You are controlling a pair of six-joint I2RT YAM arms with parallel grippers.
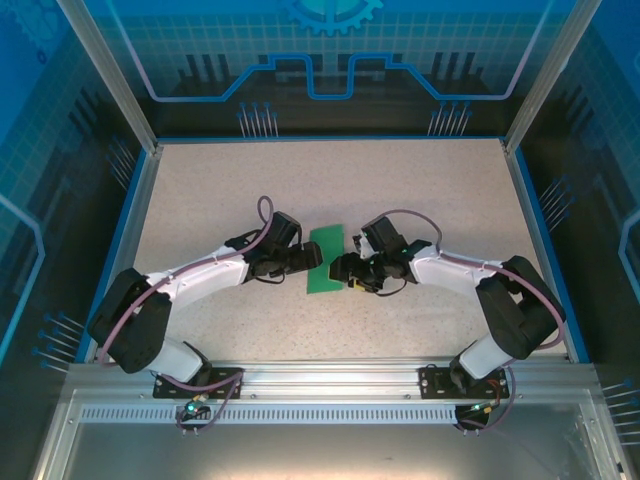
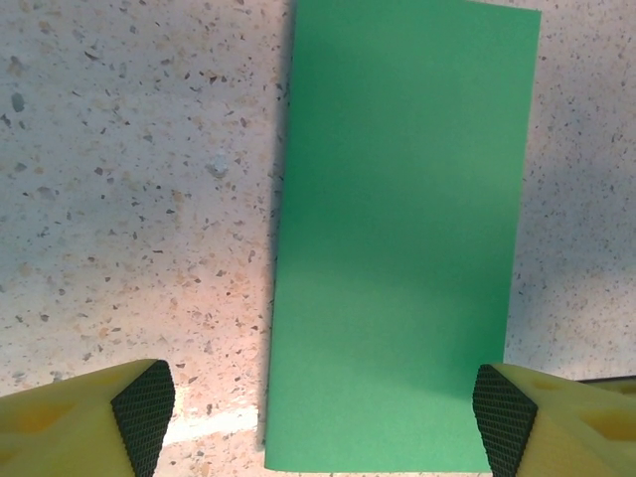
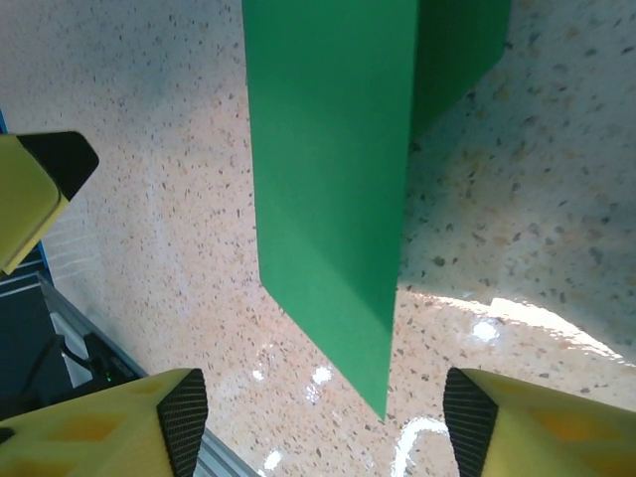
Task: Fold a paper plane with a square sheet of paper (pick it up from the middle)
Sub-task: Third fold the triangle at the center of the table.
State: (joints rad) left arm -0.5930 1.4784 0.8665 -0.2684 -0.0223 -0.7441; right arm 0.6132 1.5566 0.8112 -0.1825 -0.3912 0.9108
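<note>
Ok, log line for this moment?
paper: folded, on table | left gripper: open, over paper | right gripper: open, over paper

The paper [image 1: 325, 260] lies near the middle of the bench [image 1: 300, 180], doubled with 1 layer over the other, long sides running front to back. The left gripper [image 1: 312, 258] is at its left edge and the right gripper [image 1: 342, 268] at its right edge, the paper between the 2.

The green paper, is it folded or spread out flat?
Folded. The thin green paper sheet is a narrow rectangle rather than a square, and the right wrist view shows two layers, one raised off the other.
</note>
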